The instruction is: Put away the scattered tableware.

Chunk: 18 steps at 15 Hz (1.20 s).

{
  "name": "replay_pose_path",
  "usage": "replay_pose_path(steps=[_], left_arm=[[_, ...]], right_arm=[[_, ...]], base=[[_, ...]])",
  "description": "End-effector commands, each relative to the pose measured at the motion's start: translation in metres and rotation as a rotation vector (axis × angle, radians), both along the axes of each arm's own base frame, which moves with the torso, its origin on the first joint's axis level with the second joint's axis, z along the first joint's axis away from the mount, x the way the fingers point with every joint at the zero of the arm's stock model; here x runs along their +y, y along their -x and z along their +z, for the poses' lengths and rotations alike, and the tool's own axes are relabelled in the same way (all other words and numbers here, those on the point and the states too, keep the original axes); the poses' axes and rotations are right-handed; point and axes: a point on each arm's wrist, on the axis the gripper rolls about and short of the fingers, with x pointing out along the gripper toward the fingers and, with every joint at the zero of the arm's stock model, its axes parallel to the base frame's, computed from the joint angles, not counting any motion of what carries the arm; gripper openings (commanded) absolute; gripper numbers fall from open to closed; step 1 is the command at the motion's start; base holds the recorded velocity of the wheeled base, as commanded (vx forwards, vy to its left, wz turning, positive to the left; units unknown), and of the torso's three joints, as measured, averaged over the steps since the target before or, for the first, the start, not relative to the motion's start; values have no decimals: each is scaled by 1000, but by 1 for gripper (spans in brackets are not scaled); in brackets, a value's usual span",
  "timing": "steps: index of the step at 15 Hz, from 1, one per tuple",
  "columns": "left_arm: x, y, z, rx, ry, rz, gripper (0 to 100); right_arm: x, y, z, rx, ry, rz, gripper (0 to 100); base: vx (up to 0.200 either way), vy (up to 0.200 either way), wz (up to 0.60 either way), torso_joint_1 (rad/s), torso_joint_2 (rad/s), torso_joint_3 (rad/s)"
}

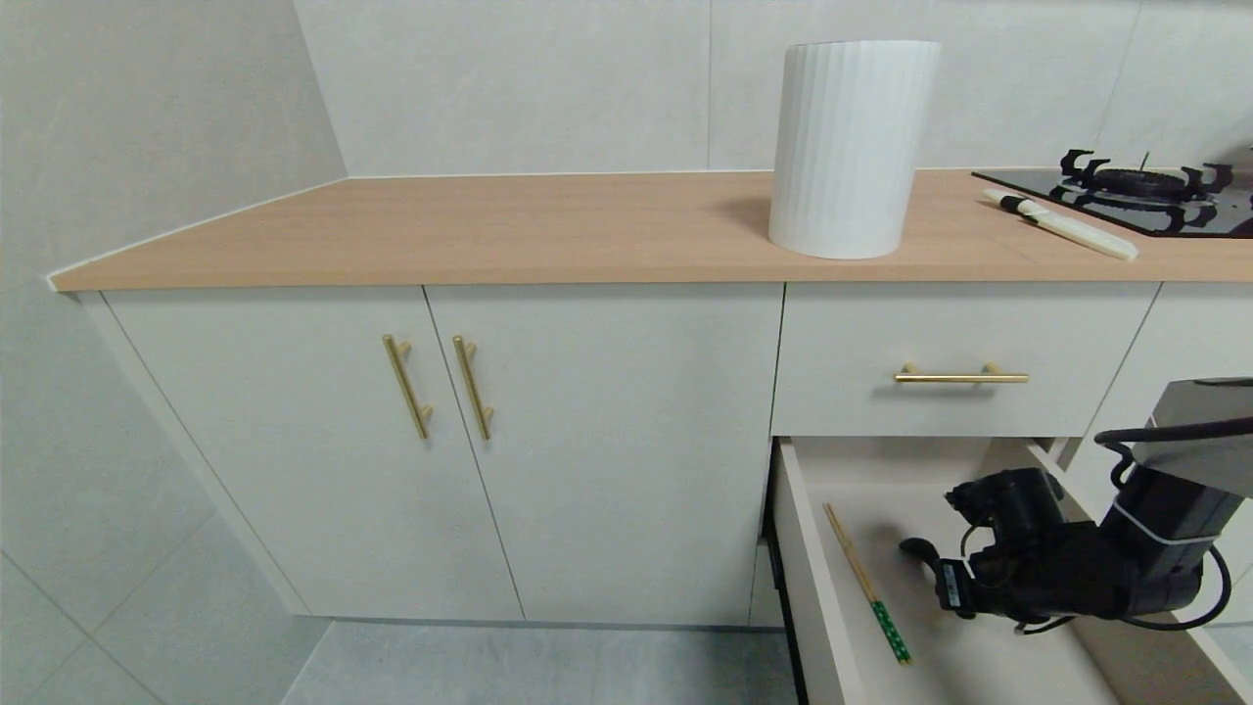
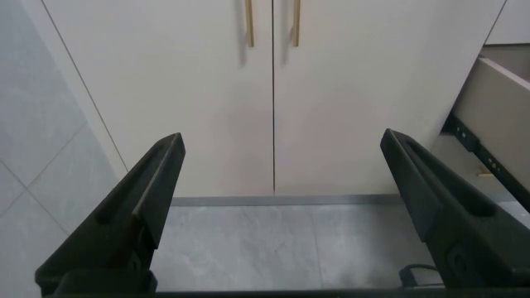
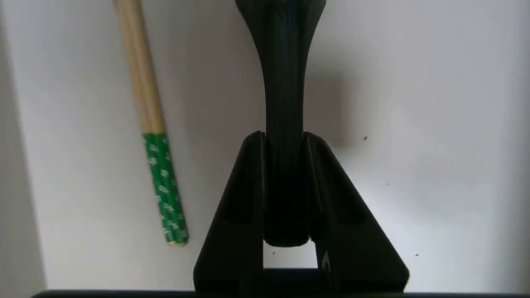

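Note:
The lower drawer (image 1: 801, 534) stands pulled out at the lower right. A pair of wooden chopsticks (image 1: 867, 586) with green patterned ends lies on its floor, also seen as chopsticks (image 3: 151, 116) in the right wrist view. My right gripper (image 1: 942, 573) hangs inside the drawer, shut on a black utensil (image 1: 914, 548) that sticks out toward the chopsticks. The right wrist view has the utensil's slim black handle (image 3: 281, 66) clamped between the gripper (image 3: 284, 157) fingers just above the drawer floor. My left gripper (image 2: 283, 145) is open with nothing in it, low before the cabinet doors.
On the wooden counter (image 1: 489, 230) stand a tall white ribbed container (image 1: 850, 147) and a white-sheathed knife (image 1: 1062, 223) beside a black gas hob (image 1: 1140, 196). A shut drawer with a gold handle (image 1: 961, 376) sits above the open one. Two cabinet doors (image 2: 273, 91) are shut.

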Motion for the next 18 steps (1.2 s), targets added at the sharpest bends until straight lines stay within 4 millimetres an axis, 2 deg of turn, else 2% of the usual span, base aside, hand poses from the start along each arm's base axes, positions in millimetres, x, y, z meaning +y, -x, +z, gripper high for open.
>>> replay_pose_path(steps=[1, 8, 9, 14, 16, 18], left_arm=[[0, 0, 0, 1, 0, 0, 100], [0, 0, 0, 1, 0, 0, 100], [0, 0, 0, 1, 0, 0, 100], [0, 0, 0, 1, 0, 0, 100], [0, 0, 0, -1, 0, 0, 100], [0, 0, 0, 1, 0, 0, 100]], right_arm=[[0, 0, -6, 16, 7, -3, 0], [0, 1, -5, 12, 17, -12, 0], [-1, 0, -4, 10, 27, -19, 100], [-1, 1, -1, 2, 28, -20, 100], [-2, 6, 18, -40, 22, -21, 100], [-3, 17, 56, -130, 9, -18, 100]], base=[[0, 0, 0, 0, 0, 0], [0, 0, 0, 0, 0, 0], [0, 0, 0, 0, 0, 0], [0, 0, 0, 0, 0, 0], [0, 0, 0, 0, 0, 0], [0, 0, 0, 0, 0, 0]])
